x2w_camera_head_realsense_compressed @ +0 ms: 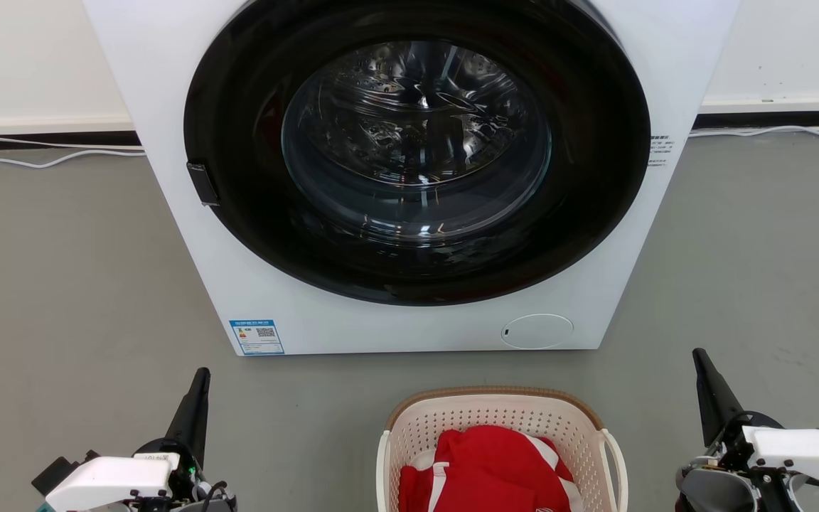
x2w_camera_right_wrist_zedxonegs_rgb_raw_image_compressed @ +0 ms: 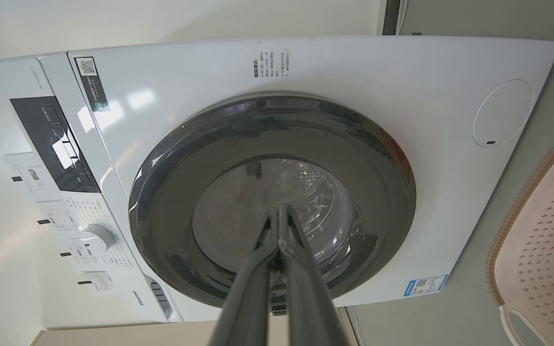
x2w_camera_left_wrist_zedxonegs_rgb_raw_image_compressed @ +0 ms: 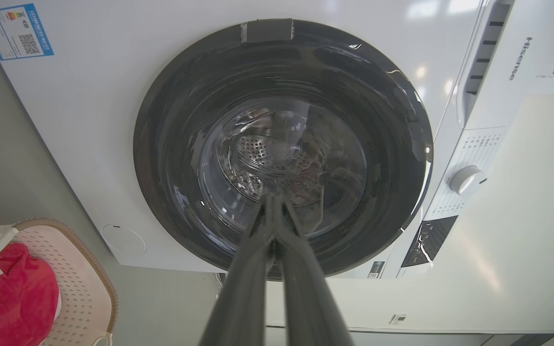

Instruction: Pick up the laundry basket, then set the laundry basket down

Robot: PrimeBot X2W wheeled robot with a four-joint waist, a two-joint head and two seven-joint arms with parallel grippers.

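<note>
The laundry basket [x2w_camera_head_realsense_compressed: 498, 419], cream-white perforated plastic with a brown rim and white loop handles, stands on the grey floor at the bottom middle of the head view, with red and white clothing [x2w_camera_head_realsense_compressed: 488, 469] inside. Its edge also shows in the left wrist view [x2w_camera_left_wrist_zedxonegs_rgb_raw_image_compressed: 80, 283] and the right wrist view [x2w_camera_right_wrist_zedxonegs_rgb_raw_image_compressed: 532, 250]. My left gripper [x2w_camera_head_realsense_compressed: 202, 373] is left of the basket, well apart from it, fingers together and empty [x2w_camera_left_wrist_zedxonegs_rgb_raw_image_compressed: 273, 199]. My right gripper [x2w_camera_head_realsense_compressed: 699, 353] is to the basket's right, also apart, shut and empty [x2w_camera_right_wrist_zedxonegs_rgb_raw_image_compressed: 279, 209].
A white front-loading washing machine [x2w_camera_head_realsense_compressed: 296, 313] with a closed dark round door [x2w_camera_head_realsense_compressed: 416, 149] stands just behind the basket. Grey floor [x2w_camera_head_realsense_compressed: 61, 284] spreads to both sides. Cables [x2w_camera_head_realsense_compressed: 47, 162] run along the wall's base behind.
</note>
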